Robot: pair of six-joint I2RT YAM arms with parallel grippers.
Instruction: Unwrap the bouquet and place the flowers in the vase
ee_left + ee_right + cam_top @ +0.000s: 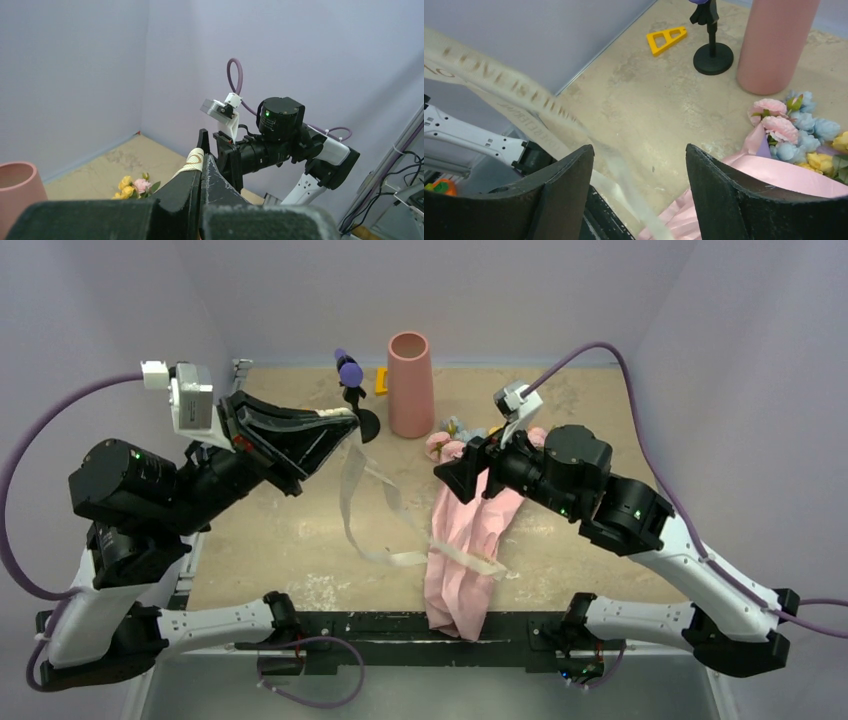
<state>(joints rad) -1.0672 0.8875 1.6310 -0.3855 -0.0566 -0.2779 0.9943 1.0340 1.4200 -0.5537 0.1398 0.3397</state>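
As bouquet [465, 540] lies near-far, blooms [443, 444] face vase [410, 385].

Around me: pale lilac walls [480, 290] on three sides, plain, evenly lit. Under me: beige mottled table [290, 530], scuffed white in patches. Black strip [370, 625] along my near edge.

The arms are built from black cylindrical joint housings [125, 475], each marked with a small green light, and glossy white link shells [700, 560]. Purple sheathed cables [20, 490] are attached at the wrists. Silver-and-white camera blocks [192, 398] are mounted behind the black wedge-shaped left gripper [350, 422] and right gripper [443, 472], which have thick matte black fingers [559, 195].
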